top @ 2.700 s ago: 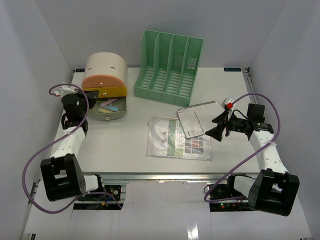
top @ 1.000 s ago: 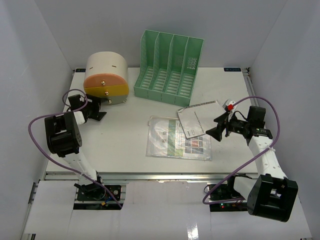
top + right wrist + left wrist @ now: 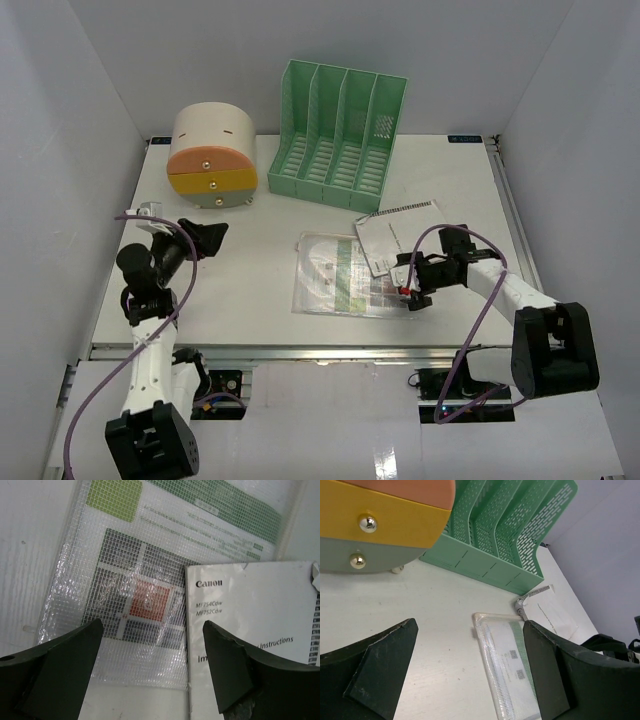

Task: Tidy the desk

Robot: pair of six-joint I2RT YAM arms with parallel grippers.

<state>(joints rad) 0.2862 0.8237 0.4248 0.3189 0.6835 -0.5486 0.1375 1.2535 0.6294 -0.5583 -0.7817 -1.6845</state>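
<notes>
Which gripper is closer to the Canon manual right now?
Right. The right gripper hovers open over the corner of the Canon manual that overlaps the mesh pouch. The left gripper is far across the desk, near the drawer box.

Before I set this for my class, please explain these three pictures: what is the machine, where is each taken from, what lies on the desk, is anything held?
It is a two-armed robot at the near edge of a white desk; each arm ends in a two-finger hand. One picture looks down from above; the other two come from wrist cameras, the dark shapes being fingers. At the far side stand a drawer box and a green rack. Nearer lie a clear sleeve and a booklet overlapping it. The left hand is open in front of the drawer box; the right hand is open over sleeve and booklet. Neither holds anything.
</notes>
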